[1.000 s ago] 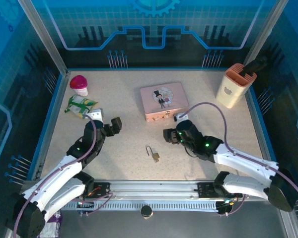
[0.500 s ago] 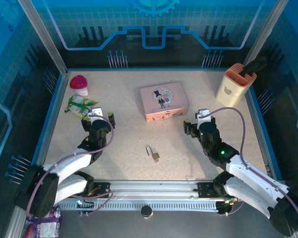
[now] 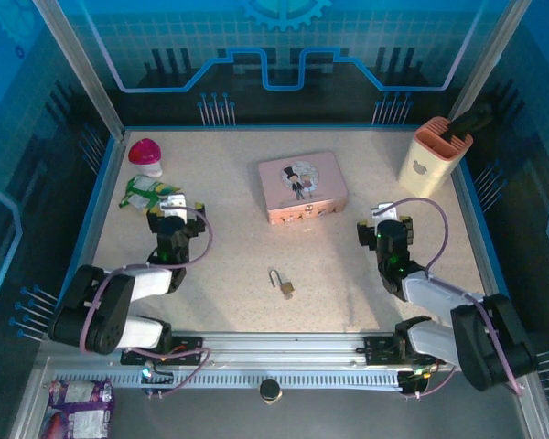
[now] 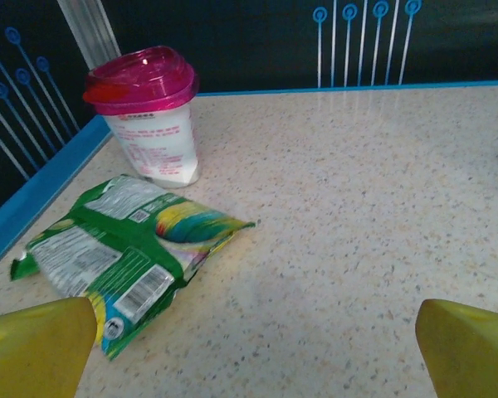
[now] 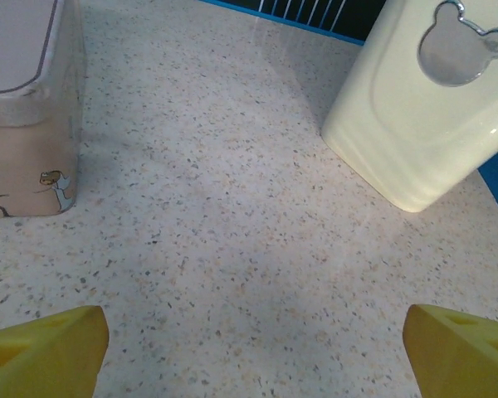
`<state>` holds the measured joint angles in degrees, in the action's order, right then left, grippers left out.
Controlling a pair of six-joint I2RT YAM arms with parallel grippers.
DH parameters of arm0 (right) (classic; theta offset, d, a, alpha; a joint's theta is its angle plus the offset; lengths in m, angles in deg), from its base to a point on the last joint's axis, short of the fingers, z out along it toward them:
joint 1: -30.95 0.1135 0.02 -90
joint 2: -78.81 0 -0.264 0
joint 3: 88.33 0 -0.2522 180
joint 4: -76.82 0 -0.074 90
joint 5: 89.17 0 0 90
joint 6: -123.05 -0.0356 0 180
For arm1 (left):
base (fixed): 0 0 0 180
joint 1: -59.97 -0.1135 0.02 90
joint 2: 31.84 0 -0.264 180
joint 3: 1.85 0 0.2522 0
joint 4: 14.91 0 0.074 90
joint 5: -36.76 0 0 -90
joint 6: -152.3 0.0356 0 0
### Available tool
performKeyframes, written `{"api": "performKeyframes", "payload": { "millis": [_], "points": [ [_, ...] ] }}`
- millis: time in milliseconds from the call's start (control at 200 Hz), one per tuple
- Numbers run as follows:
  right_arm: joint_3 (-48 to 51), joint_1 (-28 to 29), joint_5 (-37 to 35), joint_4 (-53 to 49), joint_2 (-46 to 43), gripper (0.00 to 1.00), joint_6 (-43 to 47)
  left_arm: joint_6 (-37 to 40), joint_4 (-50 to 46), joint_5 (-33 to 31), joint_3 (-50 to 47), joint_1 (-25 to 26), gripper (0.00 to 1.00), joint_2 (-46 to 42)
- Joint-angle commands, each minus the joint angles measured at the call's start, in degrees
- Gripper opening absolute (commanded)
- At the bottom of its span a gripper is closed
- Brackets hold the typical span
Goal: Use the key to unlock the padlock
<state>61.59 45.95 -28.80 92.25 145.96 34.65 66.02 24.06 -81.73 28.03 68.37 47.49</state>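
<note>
The padlock (image 3: 283, 284), a tiny brass body with a thin silver shackle, lies on the speckled table in front of the pink tin (image 3: 302, 187), midway between the two arms. I cannot make out the key as a separate thing beside it. My left gripper (image 3: 173, 219) is folded back at the left, open, with bare table between its yellow fingertips (image 4: 35, 347). My right gripper (image 3: 384, 229) is folded back at the right, also open, its yellow fingertips (image 5: 43, 348) wide apart over bare table. Both grippers are well away from the padlock and hold nothing.
A green snack bag (image 4: 116, 249) and a white cup with a pink lid (image 4: 147, 116) lie ahead of the left gripper. The pink tin's corner (image 5: 25, 108) and a cream holder (image 5: 423, 108) flank the right gripper. A blue rim (image 3: 99, 206) bounds the table.
Both arms have drawn apart toward the sides. The right gripper swung right, away from the tin's front, and opened wider. The left gripper moved left toward the snack bag. The padlock has not moved.
</note>
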Motion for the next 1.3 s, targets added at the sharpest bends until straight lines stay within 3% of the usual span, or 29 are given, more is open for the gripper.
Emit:
{"api": "performKeyframes", "payload": {
  "millis": [0, 105, 340, 485, 780, 801, 1296],
  "points": [
    [0.83, -3.06, 6.17, 12.81, 1.89, 0.93, 2.28, -4.43, 11.92, 9.61, -1.67, -4.35, 0.99, 6.22],
    [0.38, -6.38, 11.96, 16.07, 4.31, 0.93, 0.94, -3.62, 18.85, 12.47, -2.08, -5.23, 0.99, 11.67],
    [-2.71, -10.44, 17.41, 21.59, 13.21, 0.94, -2.68, -4.39, 2.43, 14.19, 5.06, -5.84, 0.99, 10.01],
    [-3.06, -11.24, 19.28, 29.62, 21.71, 0.93, -2.98, -4.78, 2.78, 15.14, 4.8, -6.56, 0.99, 9.95],
    [-4.6, -11.21, 18.82, 25.73, 21.23, 0.96, -3.34, -5.0, 2.82, 14.87, 4.71, -6.56, 0.99, 9.87],
    [-4.55, -11.18, 18.81, 25.48, 21.11, 1.0, -3.31, -4.87, 2.82, 14.92, 4.71, -6.56, 0.99, 9.92],
    [-4.56, -10.27, 14.77, 26.08, 21.35, 1.0, -3.61, -4.87, 2.81, 14.87, 4.71, -6.56, 0.99, 9.91]
  ]
}}
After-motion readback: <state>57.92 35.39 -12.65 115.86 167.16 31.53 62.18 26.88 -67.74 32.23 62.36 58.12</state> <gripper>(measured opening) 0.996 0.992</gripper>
